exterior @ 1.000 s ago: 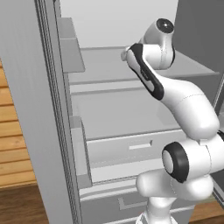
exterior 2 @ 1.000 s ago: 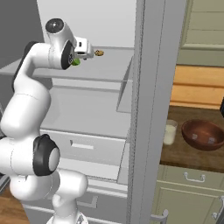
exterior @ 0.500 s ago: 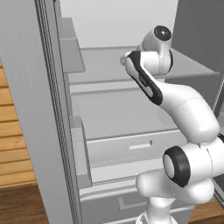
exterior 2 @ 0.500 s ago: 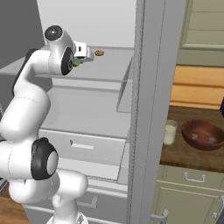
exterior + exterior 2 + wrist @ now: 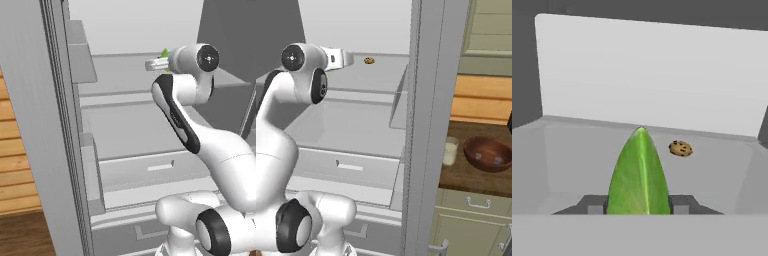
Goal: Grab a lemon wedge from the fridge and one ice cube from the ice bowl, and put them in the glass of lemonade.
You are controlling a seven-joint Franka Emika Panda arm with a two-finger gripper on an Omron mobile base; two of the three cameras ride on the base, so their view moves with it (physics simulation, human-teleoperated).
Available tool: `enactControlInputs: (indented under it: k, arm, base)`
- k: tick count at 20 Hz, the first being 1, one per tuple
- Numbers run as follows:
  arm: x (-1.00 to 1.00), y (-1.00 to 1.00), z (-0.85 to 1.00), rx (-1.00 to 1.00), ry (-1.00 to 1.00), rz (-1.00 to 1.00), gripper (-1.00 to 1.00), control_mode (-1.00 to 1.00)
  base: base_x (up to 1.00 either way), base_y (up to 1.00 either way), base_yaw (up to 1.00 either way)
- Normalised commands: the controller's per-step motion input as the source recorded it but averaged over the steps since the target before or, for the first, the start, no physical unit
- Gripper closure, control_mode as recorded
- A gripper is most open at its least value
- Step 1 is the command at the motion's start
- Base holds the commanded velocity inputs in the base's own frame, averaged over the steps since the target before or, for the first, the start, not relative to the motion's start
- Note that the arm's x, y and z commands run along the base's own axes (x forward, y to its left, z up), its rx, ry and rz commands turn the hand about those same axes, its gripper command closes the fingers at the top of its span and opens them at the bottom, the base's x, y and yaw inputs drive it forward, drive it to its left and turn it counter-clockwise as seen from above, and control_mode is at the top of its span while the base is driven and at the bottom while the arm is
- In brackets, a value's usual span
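Observation:
My gripper (image 5: pixel 639 206) is shut on the lemon wedge (image 5: pixel 640 175), a bright green wedge that stands point-up between the two dark fingertips (image 5: pixel 592 205). The hand (image 5: pixel 159 63) reaches level into the open fridge (image 5: pixel 125 130) above its upper shelf, with the wedge's green tip (image 5: pixel 164 52) showing above it. In the right base view the hand (image 5: pixel 341 57) points toward the back of the shelf. The glass of lemonade (image 5: pixel 450 151) and the brown ice bowl (image 5: pixel 488 154) stand side by side on the wooden counter right of the fridge (image 5: pixel 426 125).
A small cookie (image 5: pixel 680 148) lies on the shelf just beyond the wedge, also the cookie (image 5: pixel 369 60) near the back wall. The open fridge door (image 5: pixel 45 125) stands at the left. A closed drawer (image 5: pixel 346 165) sits below the shelves. Pale green cabinets (image 5: pixel 476 220) lie under the counter.
The jaws have closed on the lemon wedge. The hand has swung up to level and drawn back a little from the shelf, carrying the wedge.

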Motion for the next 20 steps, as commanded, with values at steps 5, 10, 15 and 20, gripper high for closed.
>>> enactControlInputs:
  k: [5, 10, 15, 20]
  arm:
    - [-1.00, 0.00, 0.19, 0.12, -0.22, 0.00, 1.00, -1.00]
    - [-1.00, 0.00, 0.06, 0.09, 0.24, 0.00, 1.00, -1.00]
    - [-1.00, 0.00, -0.18, 0.02, 0.60, 0.00, 1.00, -1.00]
    - [-0.97, 0.00, -1.00, -0.18, 0.86, 0.00, 1.00, -1.00]
  base:
    - [0.00, 0.00, 0.00]
    - [0.00, 0.00, 0.00]
    - [0.00, 0.00, 0.00]
    - [0.00, 0.00, 0.00]
